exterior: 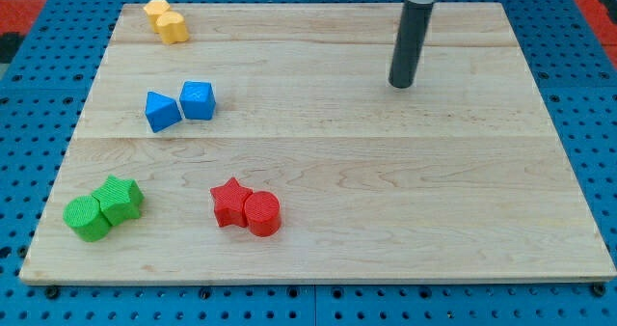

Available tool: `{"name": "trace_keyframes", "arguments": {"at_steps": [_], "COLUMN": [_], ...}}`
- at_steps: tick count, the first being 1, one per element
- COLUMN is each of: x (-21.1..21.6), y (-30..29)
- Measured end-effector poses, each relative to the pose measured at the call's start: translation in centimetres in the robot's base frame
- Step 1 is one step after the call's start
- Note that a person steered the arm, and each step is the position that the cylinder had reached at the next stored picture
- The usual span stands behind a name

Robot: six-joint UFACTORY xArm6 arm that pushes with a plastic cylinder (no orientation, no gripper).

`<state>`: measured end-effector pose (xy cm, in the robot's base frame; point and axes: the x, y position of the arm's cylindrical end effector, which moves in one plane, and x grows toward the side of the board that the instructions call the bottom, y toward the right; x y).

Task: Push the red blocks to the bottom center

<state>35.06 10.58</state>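
Observation:
A red star block (pixel 229 202) and a red round block (pixel 262 213) sit touching each other in the lower part of the wooden board (pixel 386 191), left of its middle. My tip (pixel 402 83) rests on the board in the upper right part, far above and to the right of the red blocks, touching no block.
Two yellow blocks (pixel 167 20) lie together at the top left. A blue triangular block (pixel 161 111) and a blue cube (pixel 198 99) sit at the left middle. Two green blocks (pixel 104 207) lie at the bottom left. A blue pegboard (pixel 578 95) surrounds the board.

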Motion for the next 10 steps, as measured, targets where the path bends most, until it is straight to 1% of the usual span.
{"name": "trace_keyframes", "arguments": {"at_steps": [1,2,3,4,5,6,8,9,10], "x": [-0.6,1.7,6.4,9.0,9.5,10.3,10.3,12.0,14.9], "y": [-0.9,-2.5,-6.6,-9.8,-17.0,-18.4,-18.4,-19.4,-23.3]}}
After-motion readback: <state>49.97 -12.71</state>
